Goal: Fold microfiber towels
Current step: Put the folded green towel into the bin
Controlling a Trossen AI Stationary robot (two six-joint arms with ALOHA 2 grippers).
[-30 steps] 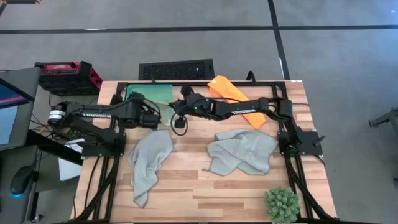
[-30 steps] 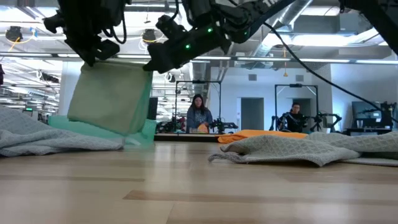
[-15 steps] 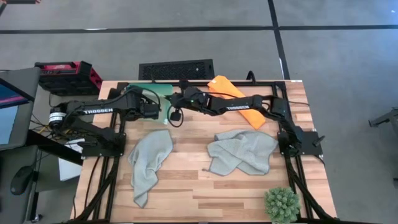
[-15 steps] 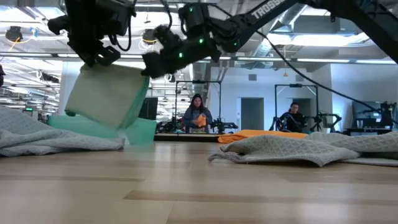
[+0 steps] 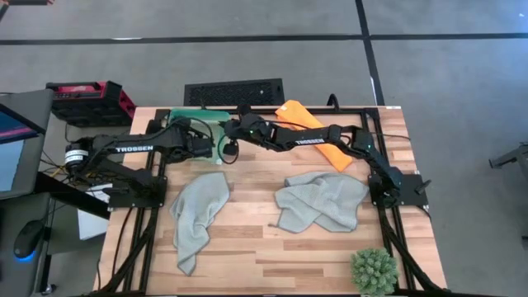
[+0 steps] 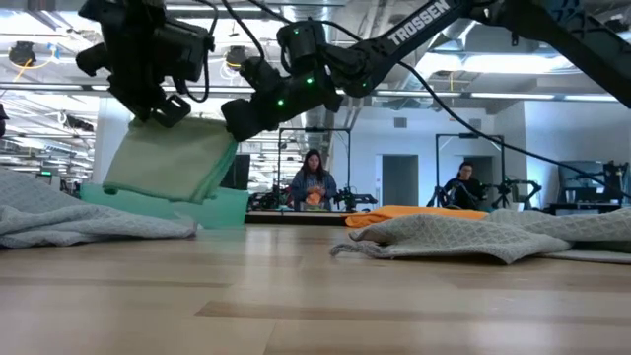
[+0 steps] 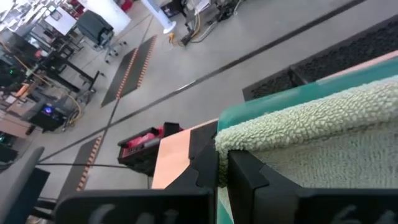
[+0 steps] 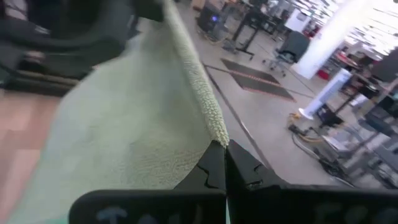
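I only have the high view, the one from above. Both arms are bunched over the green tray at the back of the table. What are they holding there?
Observer: A folded light green towel, hanging tilted above the tray; the low view shows it lifted clear.
Operator: Are both pincers actually clamped on it?
Observer: Yes. The left pincer is shut on one thick edge, as its wrist view shows.
Operator: And the right one?
Observer: The right pincer is shut on the other end of that edge, with the cloth spreading away from it.
Operator: Anyone behind the table?
Observer: Two people sit far back in the room, well away from the arms.
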